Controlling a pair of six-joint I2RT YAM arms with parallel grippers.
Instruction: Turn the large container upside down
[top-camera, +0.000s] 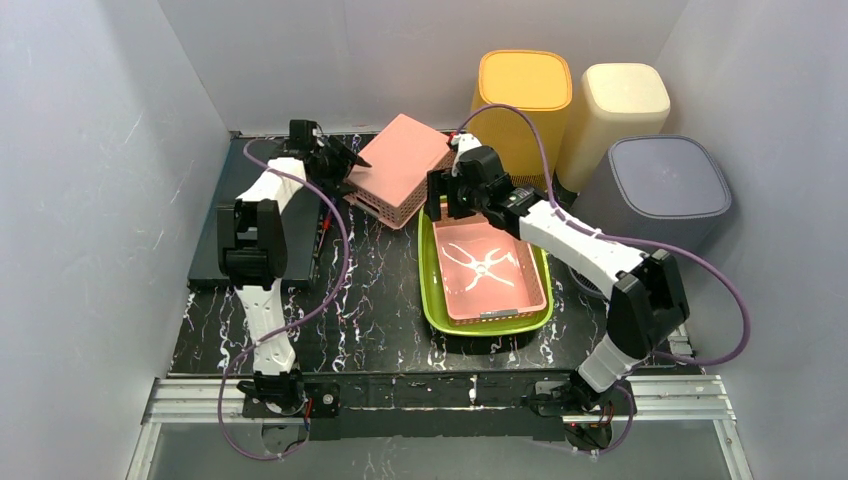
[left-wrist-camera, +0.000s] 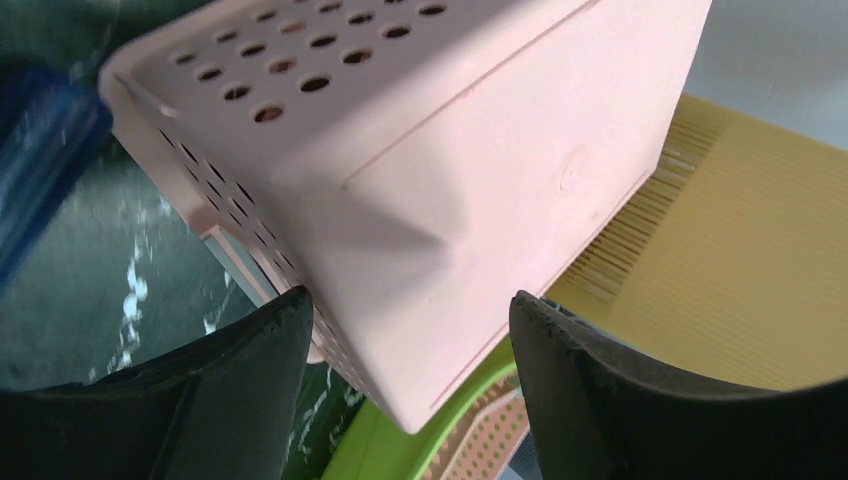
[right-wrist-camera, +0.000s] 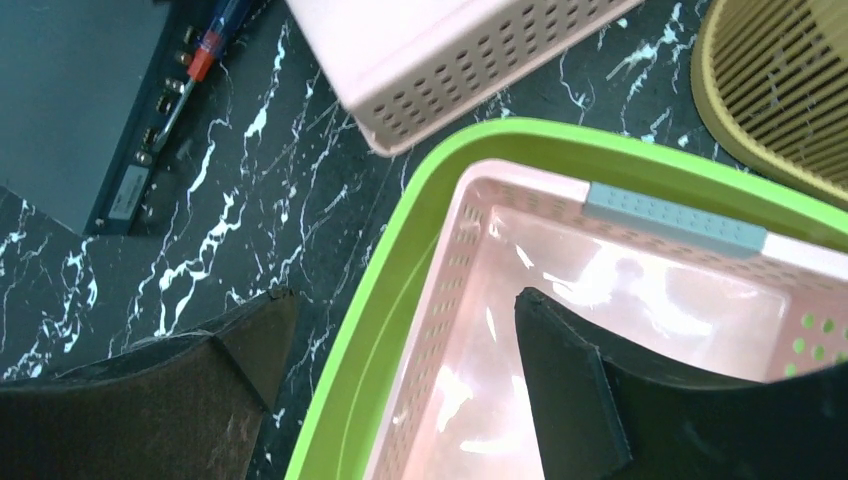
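The large container (top-camera: 400, 160), a pink perforated basket, lies at the back middle with its solid bottom facing up and somewhat tilted. My left gripper (top-camera: 345, 160) is at its left side. In the left wrist view the open jaws of that gripper (left-wrist-camera: 410, 320) straddle one corner of the container (left-wrist-camera: 420, 180); the left finger (left-wrist-camera: 250, 370) is close against the perforated wall and the right finger stands apart from it. My right gripper (top-camera: 445, 205) hangs open over the far left corner of a green tray (top-camera: 430, 290), nothing held; the container's rim (right-wrist-camera: 450, 40) shows just beyond.
A smaller pink basket (right-wrist-camera: 640, 330) sits inside the green tray (right-wrist-camera: 400, 250). Yellow (top-camera: 525, 95), cream (top-camera: 615, 110) and grey (top-camera: 660, 185) bins stand at the back right. A dark slab (top-camera: 205, 230) lies at the left, with a screwdriver (right-wrist-camera: 205, 45) beside it.
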